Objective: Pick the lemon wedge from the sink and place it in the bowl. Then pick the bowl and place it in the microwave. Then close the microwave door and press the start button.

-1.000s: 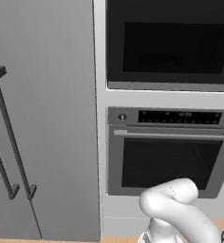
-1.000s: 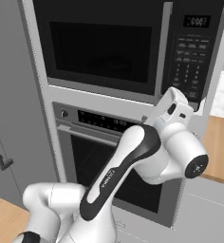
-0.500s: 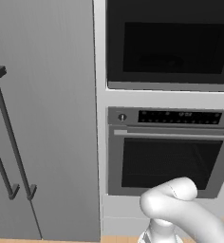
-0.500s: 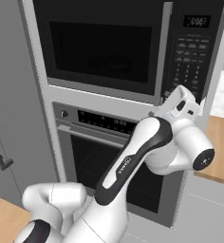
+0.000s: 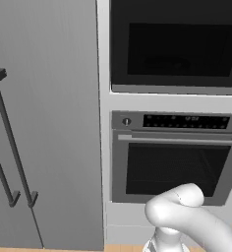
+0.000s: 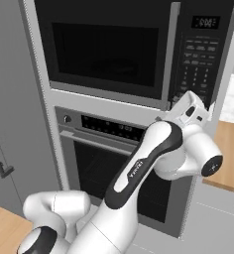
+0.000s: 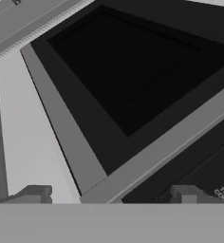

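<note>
From the right we see the microwave door (image 6: pixel 106 49) closed and our claw (image 6: pixel 204 106) raised beside the keypad (image 6: pixel 198 62). The left view adds the oven (image 5: pixel 174 155) and fridge (image 5: pixel 44 123). The hand view shows the claw's fingertips (image 7: pixel 33 193) spread apart, empty.

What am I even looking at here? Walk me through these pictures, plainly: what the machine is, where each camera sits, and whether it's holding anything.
This is a computer-rendered kitchen. The machine is a white robot arm with dark joints on a base that can drive.

Two cameras ride on that base behind the arm. The left one looks at a grey fridge with bar handles, a built-in oven, and above it the black microwave.

The right one shows the same wall from the other side: the microwave door is closed, and the arm's hand is raised near the bottom of the keypad.

The third camera sits on the hand and looks along the gripper. Its two finger tips stand apart at the bottom with nothing between them, so it holds nothing. Ahead is the door's dark window, seen tilted.
</note>
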You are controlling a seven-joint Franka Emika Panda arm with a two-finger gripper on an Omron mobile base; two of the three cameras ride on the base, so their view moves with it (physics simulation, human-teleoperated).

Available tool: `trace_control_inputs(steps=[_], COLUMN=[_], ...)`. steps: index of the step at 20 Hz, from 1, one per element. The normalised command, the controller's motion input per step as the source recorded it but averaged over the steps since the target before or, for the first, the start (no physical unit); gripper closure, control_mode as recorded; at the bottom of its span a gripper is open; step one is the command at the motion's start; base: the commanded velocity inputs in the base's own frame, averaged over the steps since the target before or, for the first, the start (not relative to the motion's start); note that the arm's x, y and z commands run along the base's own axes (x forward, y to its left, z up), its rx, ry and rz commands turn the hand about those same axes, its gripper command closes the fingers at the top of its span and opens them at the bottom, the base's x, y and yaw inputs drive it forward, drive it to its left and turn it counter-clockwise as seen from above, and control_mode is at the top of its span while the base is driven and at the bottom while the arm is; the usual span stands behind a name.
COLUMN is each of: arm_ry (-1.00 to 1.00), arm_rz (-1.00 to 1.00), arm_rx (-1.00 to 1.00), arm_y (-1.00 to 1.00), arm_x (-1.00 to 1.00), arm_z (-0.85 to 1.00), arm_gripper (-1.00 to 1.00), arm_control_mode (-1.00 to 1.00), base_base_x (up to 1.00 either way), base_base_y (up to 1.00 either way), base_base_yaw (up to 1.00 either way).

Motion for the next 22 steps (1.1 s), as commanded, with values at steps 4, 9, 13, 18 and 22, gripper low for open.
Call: trace_control_inputs(steps=[4, 9, 13, 18, 22], arm_ry=[0.00, 0.00, 0.00, 0.00, 0.00], arm_rz=[0.00, 0.00, 0.01, 0.02, 0.05], arm_rx=[0.03, 0.03, 0.03, 0.04, 0.05], arm_y=[0.00, 0.00, -0.06, -0.09, -0.16], arm_x=[0.25, 0.16, 0.06, 0.07, 0.11], arm_z=[0.00, -0.09, -0.10, -0.03, 0.00], arm_gripper=[-1.00, -1.00, -1.00, -1.00, -1.00], arm_control_mode=[-1.00, -1.00, -1.00, -1.00, -1.00], base_base_x=[0.00, 0.00, 0.00, 0.00, 0.00], base_base_y=[0.00, 0.00, 0.00, 0.00, 0.00], base_base_yaw=[0.00, 0.00, 0.00, 0.00, 0.00])
